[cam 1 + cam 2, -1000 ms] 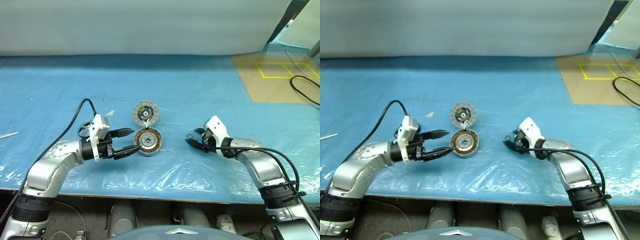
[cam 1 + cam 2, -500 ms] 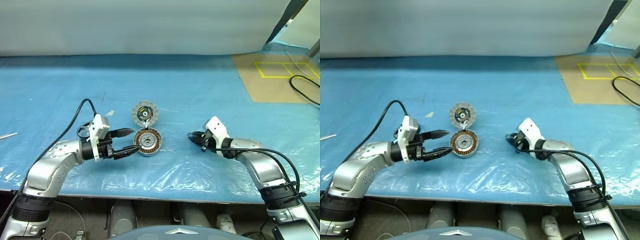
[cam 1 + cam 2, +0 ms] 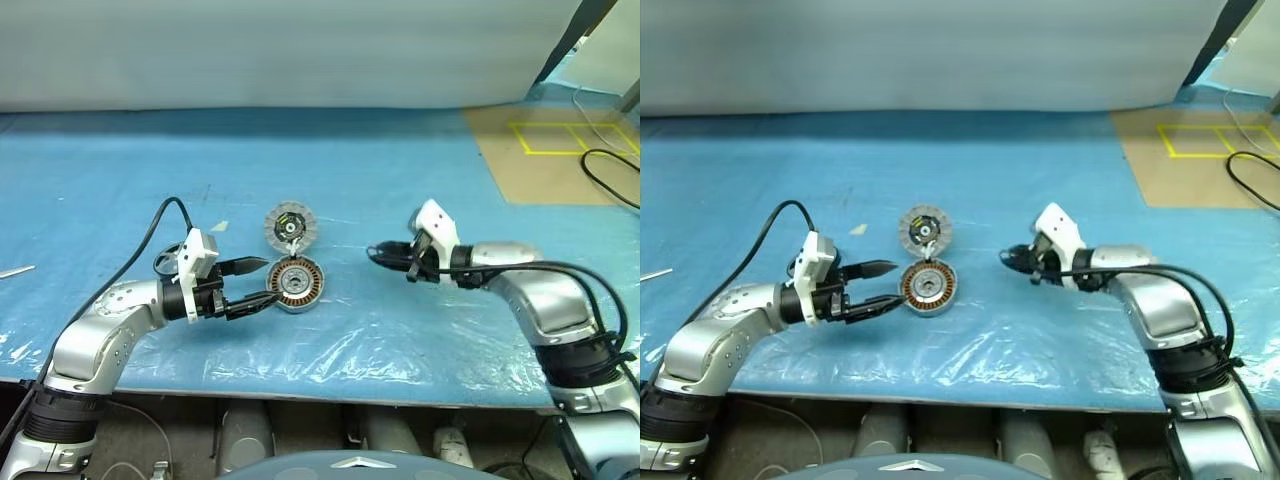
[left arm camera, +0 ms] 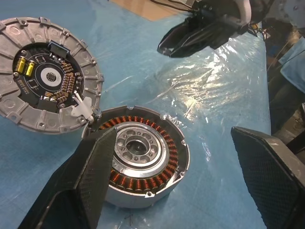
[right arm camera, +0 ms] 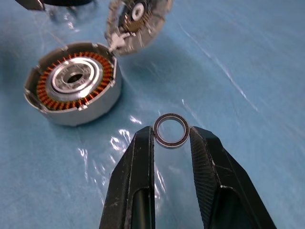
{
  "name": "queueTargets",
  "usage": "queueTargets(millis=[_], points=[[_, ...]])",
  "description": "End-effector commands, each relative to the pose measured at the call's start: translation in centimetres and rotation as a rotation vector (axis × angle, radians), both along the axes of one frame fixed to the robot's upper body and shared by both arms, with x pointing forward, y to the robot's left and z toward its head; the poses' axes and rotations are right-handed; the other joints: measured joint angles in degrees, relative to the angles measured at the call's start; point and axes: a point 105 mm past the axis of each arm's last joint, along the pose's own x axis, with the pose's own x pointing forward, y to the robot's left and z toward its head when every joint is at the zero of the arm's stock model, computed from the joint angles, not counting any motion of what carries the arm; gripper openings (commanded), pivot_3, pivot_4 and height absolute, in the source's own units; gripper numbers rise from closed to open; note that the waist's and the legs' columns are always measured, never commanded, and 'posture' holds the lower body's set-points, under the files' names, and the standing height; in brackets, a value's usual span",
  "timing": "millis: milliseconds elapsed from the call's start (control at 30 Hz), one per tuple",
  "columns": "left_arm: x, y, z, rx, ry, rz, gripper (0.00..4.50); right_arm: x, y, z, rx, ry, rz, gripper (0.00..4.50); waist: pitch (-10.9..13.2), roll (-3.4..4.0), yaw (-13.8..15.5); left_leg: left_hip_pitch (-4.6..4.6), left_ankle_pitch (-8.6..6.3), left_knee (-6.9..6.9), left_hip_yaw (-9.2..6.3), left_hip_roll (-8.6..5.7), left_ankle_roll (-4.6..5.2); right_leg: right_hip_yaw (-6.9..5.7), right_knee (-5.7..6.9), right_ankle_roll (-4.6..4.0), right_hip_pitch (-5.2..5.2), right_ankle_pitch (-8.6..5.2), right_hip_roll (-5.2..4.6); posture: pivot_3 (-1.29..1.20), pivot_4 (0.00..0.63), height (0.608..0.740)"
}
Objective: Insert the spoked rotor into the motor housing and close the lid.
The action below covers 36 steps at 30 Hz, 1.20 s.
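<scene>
A tabletop (image 3: 400, 180) covered in blue sheeting and clear plastic is seen below a pale wall. Left of the frame's centre the housing (image 3: 298, 284) is set, its copper windings exposed, with the lid (image 3: 291, 226) laid open just above it, ribbed face up. The left tool (image 3: 255, 283) is held spread beside the housing, one finger (image 4: 81, 181) above its rim. Right of centre, a small ring (image 5: 171, 130) is pinched by the right tool (image 5: 171, 138) above the sheeting.
</scene>
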Motion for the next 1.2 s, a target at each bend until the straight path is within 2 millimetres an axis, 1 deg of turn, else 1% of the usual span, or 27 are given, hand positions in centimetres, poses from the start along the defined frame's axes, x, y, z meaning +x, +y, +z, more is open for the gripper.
queueTargets(millis=[33,67,200,300,367,433,533,633,733,967,1200], points=[[0.0,0.6,0.9,0.02,-0.048,0.001,4.06,-0.8,1.6,1.6,0.021,-0.001,0.121,0.67,0.0,0.0,0.03,-0.02,0.0,-0.02,0.0,-0.01,0.0,0.0,-0.04,0.0,0.0,0.0,0.0,0.0,0.15,0.74],[0.0,0.7,0.9,0.026,-0.049,0.002,4.06,-0.9,2.0,1.8,0.022,0.002,0.148,0.67,0.01,0.01,0.0,-0.04,0.0,-0.02,0.0,-0.02,0.0,0.0,-0.06,0.0,0.0,0.0,-0.01,0.0,0.15,0.74],[-0.4,0.8,0.8,0.033,-0.047,0.002,4.06,-1.3,5.0,2.5,0.011,-0.008,0.312,0.67,0.0,0.01,-0.31,-0.02,0.0,-0.02,0.0,-0.02,0.0,0.0,-0.05,0.0,-0.01,0.0,-0.01,0.0,0.15,0.74],[-0.6,0.9,0.8,0.037,-0.046,0.003,4.06,-1.3,6.3,2.6,-0.001,-0.013,0.381,0.67,0.0,0.0,-0.33,-0.02,0.0,-0.03,0.0,0.02,0.0,-0.03,0.0,-0.01,-0.02,0.0,0.01,0.0,0.15,0.74],[-1.0,1.0,0.6,0.049,-0.041,0.002,4.06,-1.4,7.3,1.6,-0.034,0.004,0.438,0.67,0.0,0.0,-0.33,-0.04,0.0,-0.01,0.01,0.01,0.0,-0.04,-0.02,-0.01,-0.02,0.0,-0.01,0.0,0.15,0.74],[-1.4,1.0,0.4,0.061,-0.036,-0.002,4.06,-1.3,8.1,1.2,-0.037,0.02,0.469,0.67,0.0,0.0,-0.35,-0.07,0.0,0.01,0.01,0.0,0.0,-0.04,-0.02,-0.01,-0.02,0.0,-0.03,0.0,0.15,0.74],[-1.7,1.1,0.3,0.066,-0.032,0.013,4.06,-0.5,8.7,0.6,-0.053,0.016,0.489,0.67,0.0,0.0,-0.3,-0.09,0.0,0.02,0.0,0.01,0.0,-0.05,-0.01,-0.01,-0.02,0.0,-0.03,0.0,0.15,0.74],[-1.9,1.2,0.1,0.07,-0.033,0.028,4.06,-0.3,9.4,0.1,-0.066,0.005,0.516,0.67,0.0,0.0,-0.13,-0.09,0.0,0.07,0.0,0.01,0.0,-0.06,0.03,-0.02,-0.03,0.0,-0.04,0.0,0.15,0.74],[-2.0,1.1,0.1,0.067,-0.04,0.034,4.06,-0.3,10.2,-0.2,-0.075,-0.008,0.548,0.67,0.0,0.0,-0.2,-0.09,0.0,0.07,0.0,0.02,0.0,-0.06,0.06,-0.02,-0.03,0.01,-0.03,0.0,0.15,0.74],[-2.2,0.9,0.0,0.064,-0.059,0.044,4.06,-0.3,10.8,-0.6,-0.09,-0.004,0.593,0.67,0.0,0.0,-0.22,-0.1,0.0,0.09,0.0,0.03,0.0,-0.06,0.07,-0.02,-0.04,0.01,-0.02,0.0,0.15,0.74],[-1.9,1.1,0.0,0.068,-0.087,0.07,4.06,0.2,12.0,-1.1,-0.104,-0.033,0.609,0.67,0.0,-0.01,-0.45,-0.08,0.0,0.17,0.0,0.06,0.0,-0.06,0.19,-0.02,-0.04,0.01,-0.02,0.0,0.15,0.74]])
